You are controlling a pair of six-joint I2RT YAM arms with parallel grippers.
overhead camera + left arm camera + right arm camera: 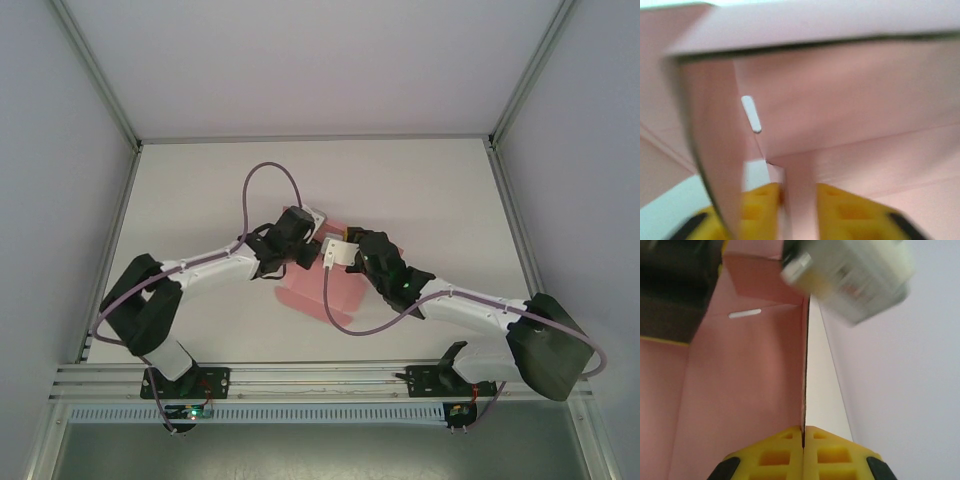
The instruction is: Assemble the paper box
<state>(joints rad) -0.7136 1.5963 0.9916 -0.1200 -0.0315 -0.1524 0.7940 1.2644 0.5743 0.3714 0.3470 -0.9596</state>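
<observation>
The pink paper box (pixel 308 292) lies partly folded at the middle of the table, with both arms meeting over its far side. In the left wrist view its walls (pixel 850 115) stand up close and blurred. My left gripper (pixel 799 200) has its yellow fingers (pixel 760 205) apart, with a narrow pink strip of card in the gap between them. My right gripper (pixel 803 432) is shut on the thin edge of an upright pink wall (pixel 745 380), which I see edge-on running away from the fingertips. A small white slot (pixel 744 313) marks another pink panel to the left of that wall.
The white table (pixel 200 200) has free room all round the box. Grey enclosure walls and a metal frame (pixel 130 130) bound it. Purple cables (pixel 270 175) loop over both arms. The left arm's white wrist housing (pixel 855 275) hangs close to the right gripper.
</observation>
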